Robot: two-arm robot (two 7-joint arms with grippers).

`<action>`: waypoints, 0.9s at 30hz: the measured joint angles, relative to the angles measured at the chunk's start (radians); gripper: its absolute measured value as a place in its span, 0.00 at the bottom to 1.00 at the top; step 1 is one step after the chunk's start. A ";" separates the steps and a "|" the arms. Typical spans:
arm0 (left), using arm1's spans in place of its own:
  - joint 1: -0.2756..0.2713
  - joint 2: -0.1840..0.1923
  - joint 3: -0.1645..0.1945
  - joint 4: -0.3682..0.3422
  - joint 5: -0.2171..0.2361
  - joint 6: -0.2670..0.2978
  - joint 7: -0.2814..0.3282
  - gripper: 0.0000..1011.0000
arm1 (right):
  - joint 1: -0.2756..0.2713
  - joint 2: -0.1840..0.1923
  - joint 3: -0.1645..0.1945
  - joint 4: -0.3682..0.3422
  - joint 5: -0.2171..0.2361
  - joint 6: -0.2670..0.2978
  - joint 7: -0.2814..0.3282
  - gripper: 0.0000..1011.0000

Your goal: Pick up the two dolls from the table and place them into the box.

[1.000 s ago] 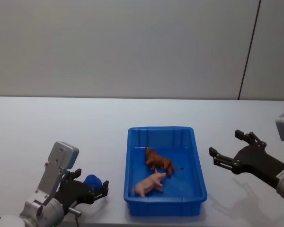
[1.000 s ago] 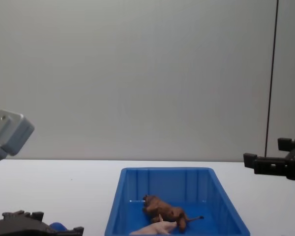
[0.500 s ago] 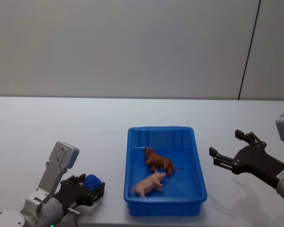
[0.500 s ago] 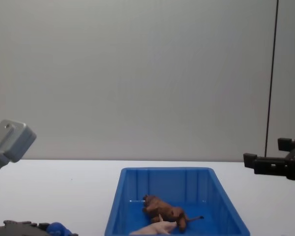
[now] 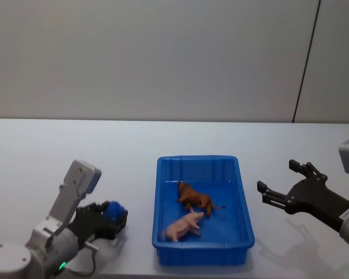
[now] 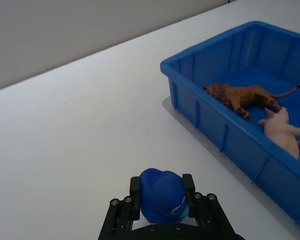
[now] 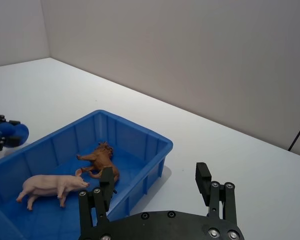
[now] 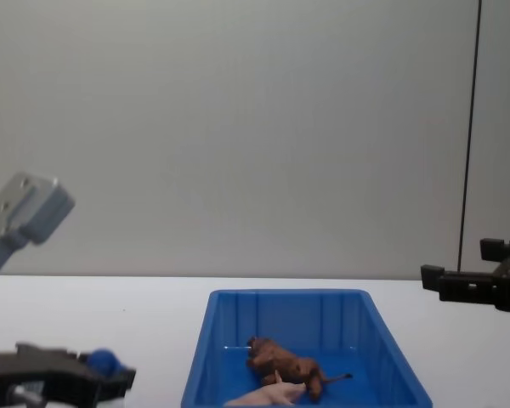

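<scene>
My left gripper point(image 5: 111, 216) point(image 6: 161, 197) point(image 8: 102, 370) is shut on the rounded blue doll point(image 5: 113, 210) point(image 6: 161, 198) point(image 8: 101, 360) and holds it above the white table point(image 5: 128, 151), left of the box. The blue box point(image 5: 242, 200) point(image 8: 282, 296) point(image 6: 230, 137) point(image 7: 155, 142) holds the brown lion doll point(image 5: 195, 199) point(image 6: 242, 94) point(image 7: 102, 159) point(image 8: 282, 361) and the pale pink doll point(image 5: 183, 226) point(image 6: 284, 135) point(image 7: 52, 186) point(image 8: 268, 394), both lying on its floor. My right gripper point(image 5: 274, 183) point(image 7: 155, 189) point(image 8: 459, 274) hangs open to the right of the box, holding nothing.
A grey wall point(image 5: 163, 58) rises behind the table's far edge. A dark vertical seam point(image 5: 305, 64) runs down the wall at the right. Bare tabletop lies left of and behind the box.
My left gripper closed on the blue doll and lifted it off the table, rising and shifting slightly toward the box. The right arm has stayed still.
</scene>
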 joint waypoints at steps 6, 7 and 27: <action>-0.042 -0.014 -0.001 -0.018 0.057 0.005 -0.027 0.46 | 0.000 0.000 0.000 0.000 0.000 0.000 0.000 0.99; -0.048 -0.017 -0.001 -0.017 0.067 0.003 -0.034 0.46 | 0.000 0.000 0.000 0.000 0.000 0.000 0.000 0.99; -0.266 -0.159 0.047 0.177 0.208 -0.155 -0.245 0.50 | 0.000 0.000 0.000 0.000 0.000 0.000 0.000 0.99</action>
